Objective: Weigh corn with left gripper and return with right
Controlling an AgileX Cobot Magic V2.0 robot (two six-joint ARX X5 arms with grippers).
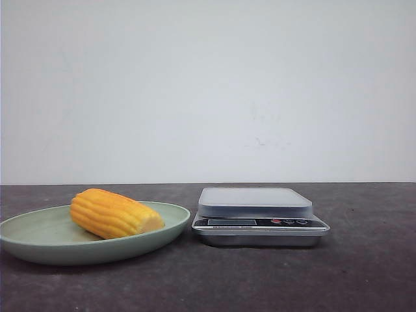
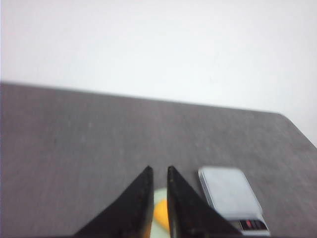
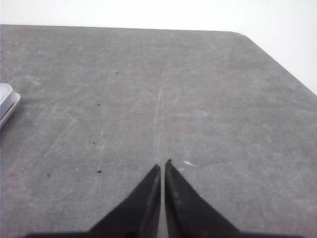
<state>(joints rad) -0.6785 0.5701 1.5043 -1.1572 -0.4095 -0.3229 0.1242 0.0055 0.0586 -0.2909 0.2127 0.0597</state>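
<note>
so the grey table point(image 1: 364, 260) carries a green plate point(image 1: 39, 244) just beside the scale point(image 1: 257, 203); the corn point(image 1: 114, 213) lies on the plate. left gripper point(image 2: 159, 171) and right gripper point(image 3: 163, 166) are pinched nearly closed, empty. a round cob could roll off the fingertips.
</note>
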